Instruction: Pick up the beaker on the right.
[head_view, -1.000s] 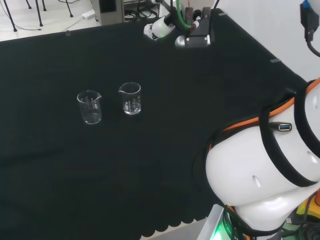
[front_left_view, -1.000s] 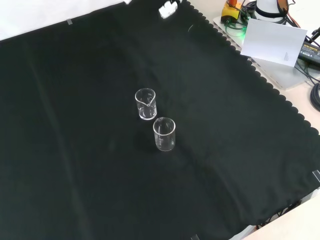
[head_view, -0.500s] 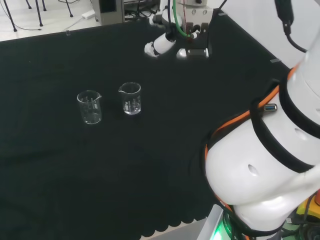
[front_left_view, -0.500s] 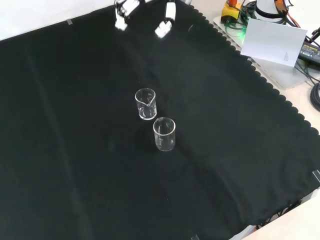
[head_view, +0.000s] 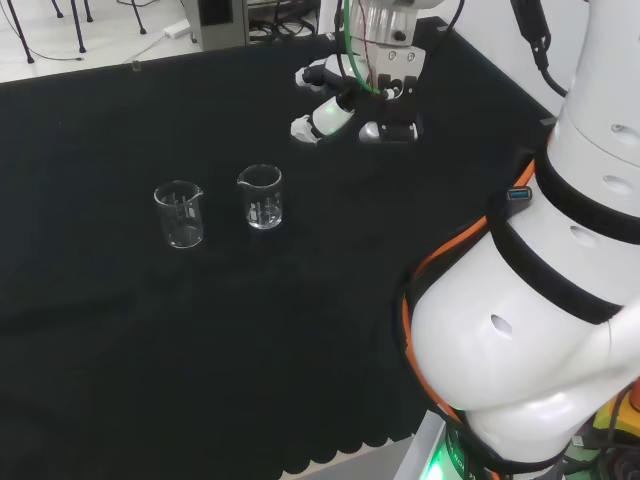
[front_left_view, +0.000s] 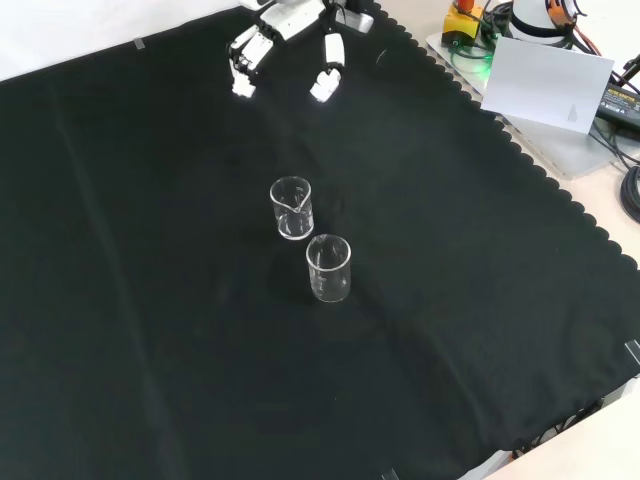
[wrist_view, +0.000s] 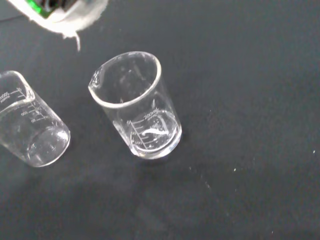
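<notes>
Two clear glass beakers stand upright and close together on the black cloth. In the head view the right beaker, with a little clear liquid at the bottom, is beside the empty left beaker. In the front view they are the farther beaker and the nearer beaker. The hand hovers over the cloth beyond and to the right of them, open, fingers spread and holding nothing. It enters the front view from the top, hand, well apart from both. The wrist view has one beaker centred, a second beaker beside it.
The arm's white links take up the head view's right side. A white box and cables sit off the cloth's scalloped edge in the front view. Bare black cloth surrounds the beakers.
The hand has come down and moved towards the beakers; its spread fingers now show in the front view. The arm's links have swung. The beakers have not moved.
</notes>
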